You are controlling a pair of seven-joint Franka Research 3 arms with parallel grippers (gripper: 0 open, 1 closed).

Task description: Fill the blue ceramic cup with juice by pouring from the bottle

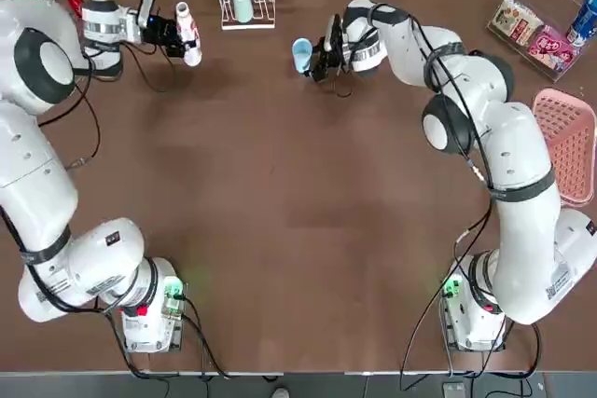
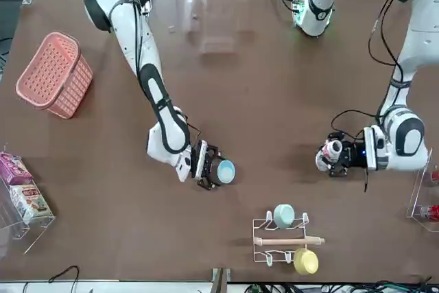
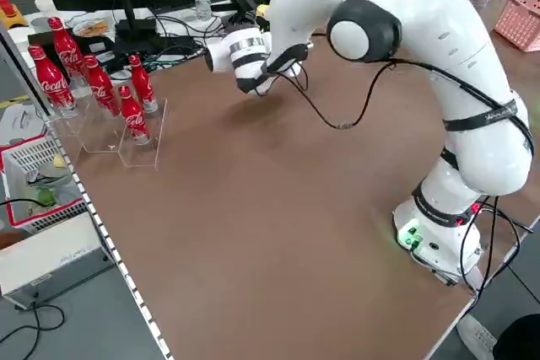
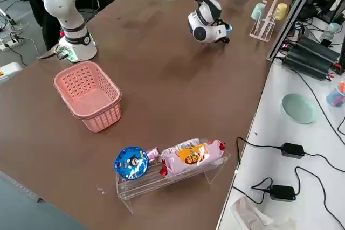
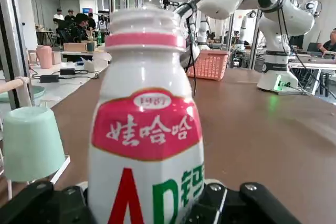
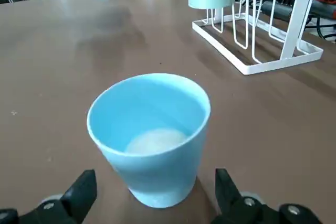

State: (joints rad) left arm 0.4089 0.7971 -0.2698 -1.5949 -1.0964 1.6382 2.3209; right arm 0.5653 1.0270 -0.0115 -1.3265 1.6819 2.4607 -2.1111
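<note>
Left gripper (image 1: 177, 33) clamps the bottle (image 1: 187, 33); right gripper (image 1: 317, 58) gapes around the blue ceramic cup (image 1: 301, 53).

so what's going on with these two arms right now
The left tool is shut on the small white plastic bottle with the red-and-white label, above the table. The right tool sits open around the small sky-blue ceramic cup, which stands upright on the brown table beside the white wire cup rack. No pouring yet.
</note>
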